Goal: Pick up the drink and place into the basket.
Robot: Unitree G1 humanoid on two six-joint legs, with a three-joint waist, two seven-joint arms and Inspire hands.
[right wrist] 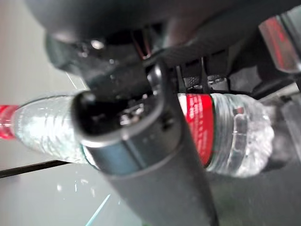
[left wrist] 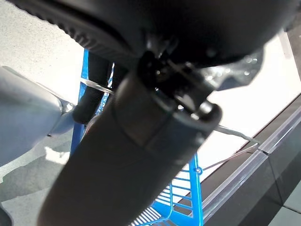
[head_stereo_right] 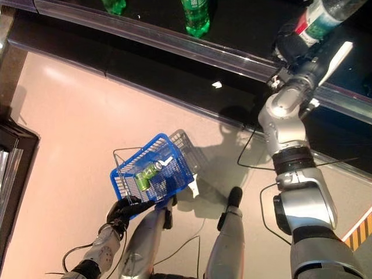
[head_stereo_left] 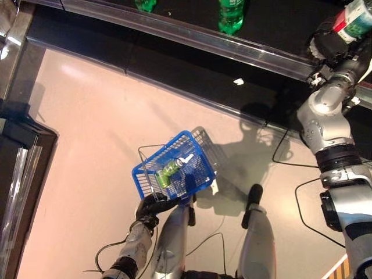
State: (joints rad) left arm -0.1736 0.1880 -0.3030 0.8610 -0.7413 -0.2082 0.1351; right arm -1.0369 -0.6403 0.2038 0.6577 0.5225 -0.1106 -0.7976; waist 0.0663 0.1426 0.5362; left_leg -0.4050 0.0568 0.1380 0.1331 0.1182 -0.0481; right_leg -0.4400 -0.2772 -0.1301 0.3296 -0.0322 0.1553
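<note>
A clear water bottle [head_stereo_left: 356,20] with a red and green label sits in my right hand [head_stereo_left: 328,43], which is raised at the far right over the dark shelf. In the right wrist view the thumb [right wrist: 141,155] and fingers curl round the bottle [right wrist: 235,132]. Low on the left, my left hand [head_stereo_left: 152,206] is shut on the near edge and wire handle of a blue wire basket [head_stereo_left: 197,180], held tilted above the floor. Two green cans lie inside it. The left wrist view shows the blue basket [left wrist: 188,197] past my thumb [left wrist: 131,155].
A dark shelf with a clear front rail [head_stereo_left: 192,38] runs across the top, with two green bottles [head_stereo_left: 231,16] standing on it. A dark cabinet [head_stereo_left: 17,151] lines the left side. A white scrap [head_stereo_left: 238,81] lies by the shelf base. Pale floor stretches between.
</note>
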